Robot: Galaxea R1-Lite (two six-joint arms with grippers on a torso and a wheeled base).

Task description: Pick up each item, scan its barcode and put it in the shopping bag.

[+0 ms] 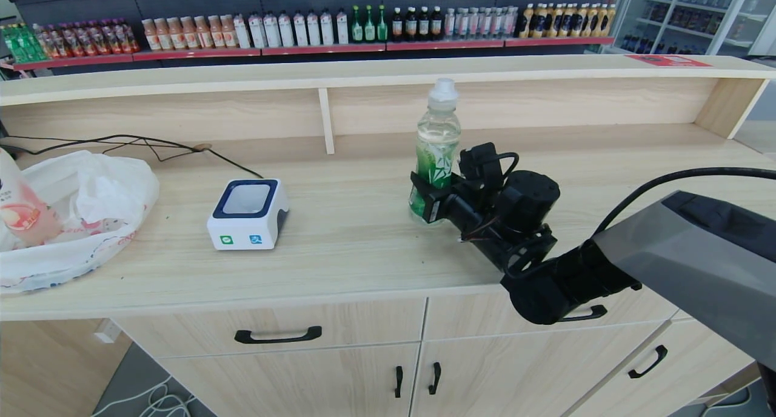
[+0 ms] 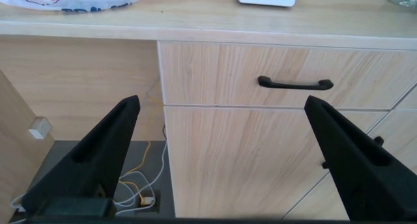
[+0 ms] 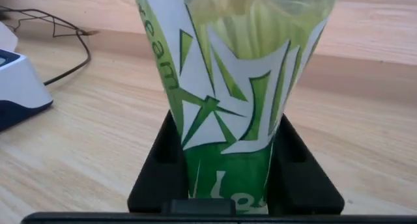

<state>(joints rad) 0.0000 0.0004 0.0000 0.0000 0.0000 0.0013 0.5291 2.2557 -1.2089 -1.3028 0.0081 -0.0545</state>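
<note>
Over the wooden counter [image 1: 364, 253], the right gripper [image 1: 430, 194] pinches an upright bottle [image 1: 438, 138]; the scanner [image 1: 247, 214] sits well to its left.

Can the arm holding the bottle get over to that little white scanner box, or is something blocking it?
Probably yes. The right gripper is shut on the bottle, and nothing stands on the counter between it and the scanner to its left.

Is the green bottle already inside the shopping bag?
No, the bottle is upright in the right claw, well apart from the bag at the left end of the counter.
</note>
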